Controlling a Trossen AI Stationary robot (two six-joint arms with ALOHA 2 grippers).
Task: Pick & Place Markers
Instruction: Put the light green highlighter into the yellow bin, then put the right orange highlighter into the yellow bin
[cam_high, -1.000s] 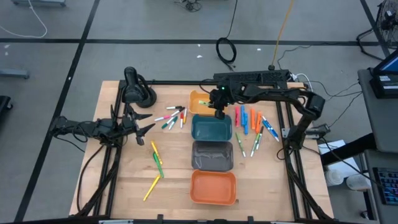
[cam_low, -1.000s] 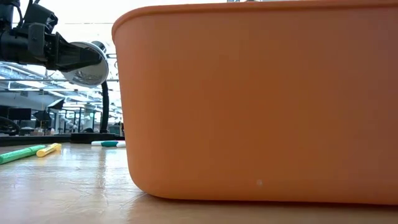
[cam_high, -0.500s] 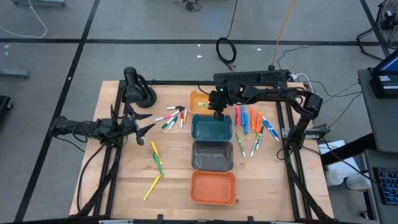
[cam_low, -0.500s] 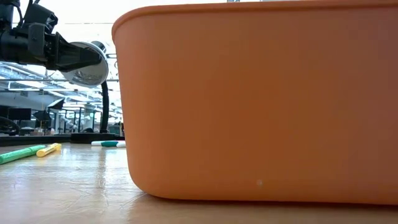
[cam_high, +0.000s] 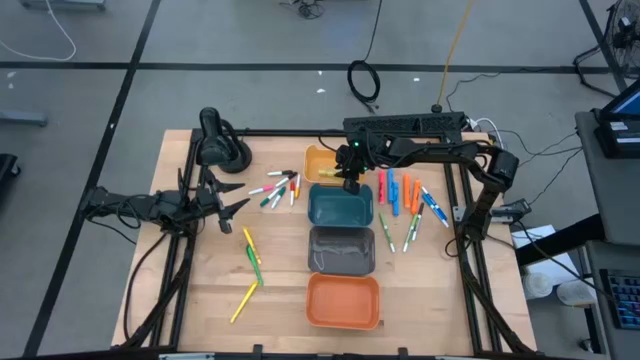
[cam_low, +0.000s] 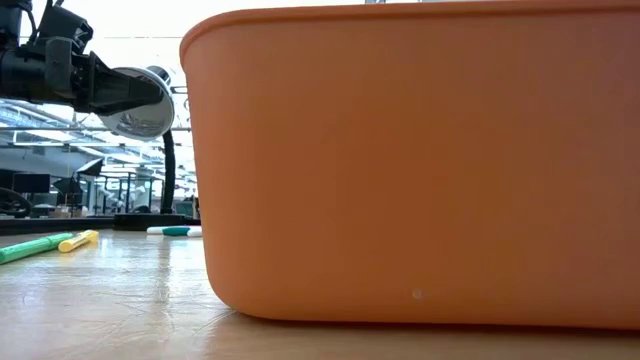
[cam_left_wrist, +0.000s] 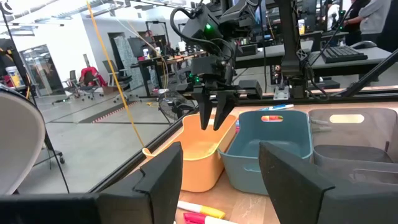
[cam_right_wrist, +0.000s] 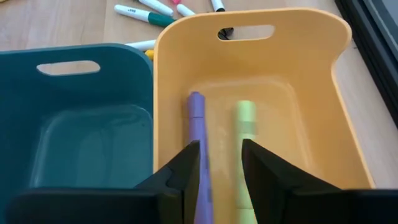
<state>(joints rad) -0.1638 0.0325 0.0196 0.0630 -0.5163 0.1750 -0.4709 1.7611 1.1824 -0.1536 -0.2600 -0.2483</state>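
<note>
Markers lie in loose groups on the table: one group (cam_high: 278, 188) left of the bins, one group (cam_high: 405, 200) right of them, and yellow and green ones (cam_high: 250, 255) nearer the front. A purple marker (cam_right_wrist: 198, 134) and a green marker (cam_right_wrist: 244, 143) lie flat on the floor of the light orange bin (cam_high: 318, 160). My right gripper (cam_high: 349, 182) (cam_right_wrist: 221, 165) hangs open over that bin's near end, fingers pointing down, holding nothing. In the left wrist view it (cam_left_wrist: 212, 118) stands clear above the rim. My left gripper (cam_high: 238, 197) (cam_left_wrist: 227, 180) waits open at the table's left side.
Four bins stand in a row from far to near: light orange, teal (cam_high: 340, 205), grey (cam_high: 340, 248), orange (cam_high: 343, 300). The orange bin (cam_low: 420, 160) fills most of the low view. A black stand (cam_high: 218, 145) sits at the far left corner. Bare wood lies near the front left.
</note>
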